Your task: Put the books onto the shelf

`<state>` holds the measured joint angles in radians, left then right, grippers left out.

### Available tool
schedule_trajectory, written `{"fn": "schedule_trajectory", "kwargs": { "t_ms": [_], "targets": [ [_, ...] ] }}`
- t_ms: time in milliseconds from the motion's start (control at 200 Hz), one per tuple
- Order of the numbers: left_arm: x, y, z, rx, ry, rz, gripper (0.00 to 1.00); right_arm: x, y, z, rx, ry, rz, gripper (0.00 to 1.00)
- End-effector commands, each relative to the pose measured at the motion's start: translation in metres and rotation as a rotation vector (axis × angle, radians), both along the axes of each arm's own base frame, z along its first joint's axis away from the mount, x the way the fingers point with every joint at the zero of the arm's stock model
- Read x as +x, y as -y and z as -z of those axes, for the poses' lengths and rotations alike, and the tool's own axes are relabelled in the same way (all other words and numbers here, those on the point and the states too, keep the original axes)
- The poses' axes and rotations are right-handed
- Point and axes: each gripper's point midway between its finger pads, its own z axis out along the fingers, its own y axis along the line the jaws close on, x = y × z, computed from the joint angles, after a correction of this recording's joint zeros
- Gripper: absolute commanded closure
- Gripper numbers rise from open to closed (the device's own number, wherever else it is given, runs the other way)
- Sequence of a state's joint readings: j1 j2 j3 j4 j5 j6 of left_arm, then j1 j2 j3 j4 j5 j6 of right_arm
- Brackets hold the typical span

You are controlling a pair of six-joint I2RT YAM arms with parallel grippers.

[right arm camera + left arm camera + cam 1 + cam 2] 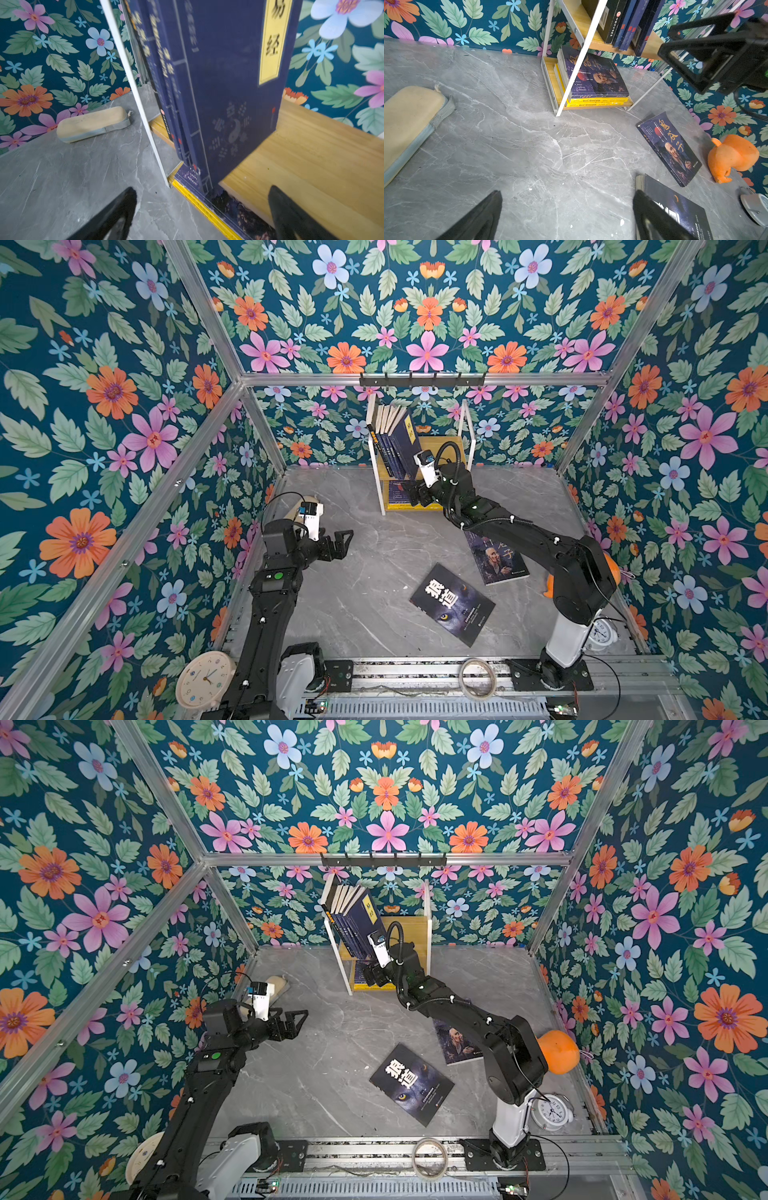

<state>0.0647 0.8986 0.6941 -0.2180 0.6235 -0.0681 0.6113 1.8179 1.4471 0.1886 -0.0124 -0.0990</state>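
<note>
Right hand (201,188) spread wide, empty — navy book (228,93) standing on the shelf (311,155) just ahead

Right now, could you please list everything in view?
shelf: one, white, wooden, back
upright books: several, mainly navy, upper board
stacked books: several, yellow, dark, lower board
wolf-cover book: one, dark, tabletop
face-cover book: one, dark, tabletop
pouch: one, beige, left
plush toy: one, orange, right
alarm clock: one, white, right
round clock: one, cream, front left
tape roll: one, pale, front
hook rail: one, black, back
left hand: open, empty
right hand: open, by shelf
</note>
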Motion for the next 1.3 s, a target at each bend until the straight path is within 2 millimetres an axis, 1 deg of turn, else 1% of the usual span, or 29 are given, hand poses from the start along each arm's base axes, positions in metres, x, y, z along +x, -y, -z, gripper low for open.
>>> {"fn": "schedule_trajectory", "kwargs": {
  "t_ms": [0,70,160,225,330,400,440,485,540,590,695,750,810,875,955,1080,1190,1295],
  "targets": [
    [0.001,0.000,-0.004,0.011,0.022,0.005,0.00,-0.001,-0.009,0.005,0.059,-0.054,-0.072,0.01],
    [0.002,-0.002,-0.002,0.016,0.020,-0.008,0.00,0.007,-0.011,0.013,0.056,-0.075,-0.081,0.01],
    [0.000,0.002,-0.009,-0.018,0.019,0.009,0.00,0.018,-0.013,0.022,0.072,-0.115,-0.090,0.02],
    [-0.001,0.004,-0.009,-0.024,0.019,0.019,0.00,0.023,-0.020,0.025,0.082,-0.126,-0.114,0.03],
    [0.001,-0.001,-0.004,-0.001,0.019,-0.008,0.00,0.031,-0.028,0.029,0.089,-0.137,-0.132,0.04],
    [0.001,0.000,-0.008,-0.009,0.019,-0.006,0.00,0.036,-0.031,0.033,0.101,-0.147,-0.130,0.06],
    [0.000,0.001,-0.010,-0.015,0.023,0.002,0.00,0.037,-0.035,0.033,0.104,-0.150,-0.146,0.07],
    [0.000,0.001,-0.009,-0.012,0.021,0.003,0.00,0.038,-0.038,0.036,0.103,-0.156,-0.157,0.09],
    [0.001,-0.001,-0.005,0.002,0.020,-0.007,0.00,0.040,-0.042,0.033,0.109,-0.152,-0.172,0.10],
    [0.002,-0.003,-0.004,0.007,0.020,-0.016,0.00,0.040,-0.044,0.037,0.108,-0.159,-0.180,0.12],
    [0.000,0.000,-0.008,-0.013,0.020,0.001,0.00,0.042,-0.047,0.040,0.116,-0.173,-0.200,0.15],
    [0.001,0.000,-0.006,-0.012,0.019,-0.002,0.00,0.041,-0.048,0.040,0.110,-0.173,-0.217,0.17],
    [0.002,-0.003,-0.003,-0.004,0.017,-0.017,0.00,0.041,-0.048,0.043,0.096,-0.176,-0.222,0.18],
    [0.002,-0.003,-0.004,-0.006,0.016,-0.020,0.00,0.040,-0.046,0.043,0.094,-0.178,-0.223,0.19],
    [0.001,0.000,-0.008,-0.019,0.019,-0.005,0.00,0.040,-0.045,0.038,0.104,-0.178,-0.235,0.21],
    [0.003,-0.004,-0.003,-0.004,0.018,-0.023,0.00,0.038,-0.040,0.031,0.091,-0.163,-0.237,0.23],
    [0.001,-0.001,-0.006,-0.019,0.016,-0.008,0.00,0.033,-0.033,0.021,0.095,-0.147,-0.220,0.17],
    [0.001,-0.003,-0.001,-0.010,0.015,-0.015,0.00,0.022,-0.027,0.007,0.100,-0.130,-0.218,0.15]
  ]
}}
